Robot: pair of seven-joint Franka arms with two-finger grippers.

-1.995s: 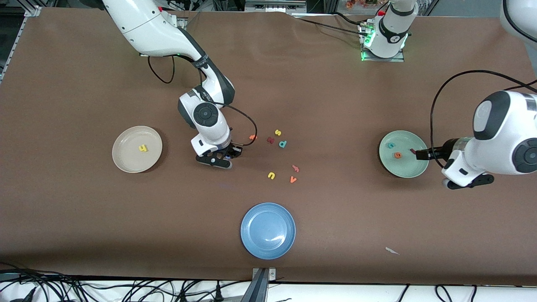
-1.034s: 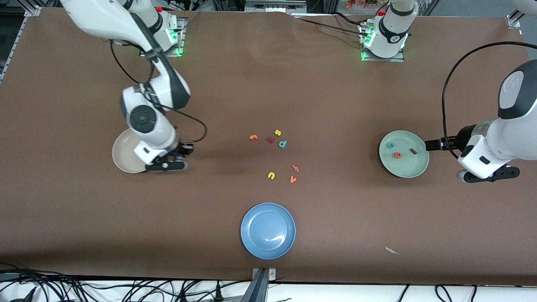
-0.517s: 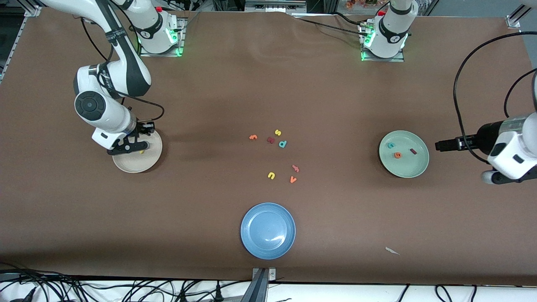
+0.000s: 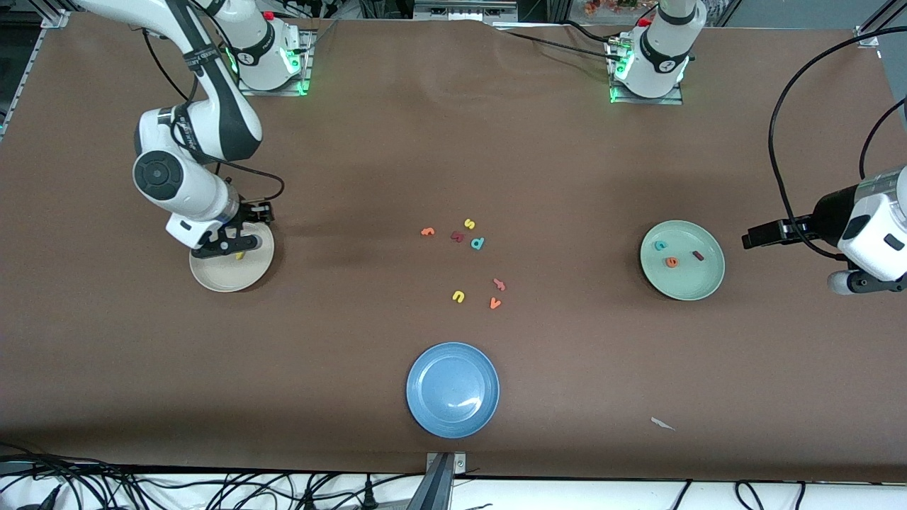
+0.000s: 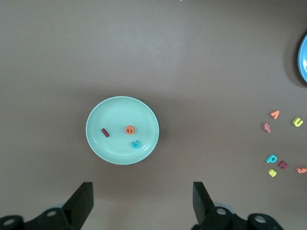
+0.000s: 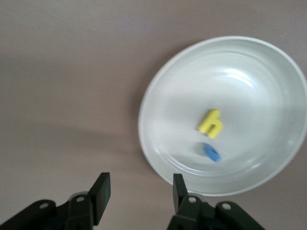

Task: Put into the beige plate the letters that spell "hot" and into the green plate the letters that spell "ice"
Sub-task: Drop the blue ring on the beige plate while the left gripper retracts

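Brown counter (image 4: 453, 156) lies under us. Our right tool (image 6: 139, 194) hangs over the beige plate (image 4: 212, 280) with its fingers apart, holding nothing. On that plate lie the yellow h (image 6: 211, 123) and the blue o (image 6: 211, 153). The orange t (image 4: 427, 231) sits mid-counter. Our left tool (image 5: 139, 203) waits open past the green plate (image 4: 698, 283), which holds the red i (image 5: 105, 132), orange e (image 5: 130, 129) and teal c (image 5: 135, 143).
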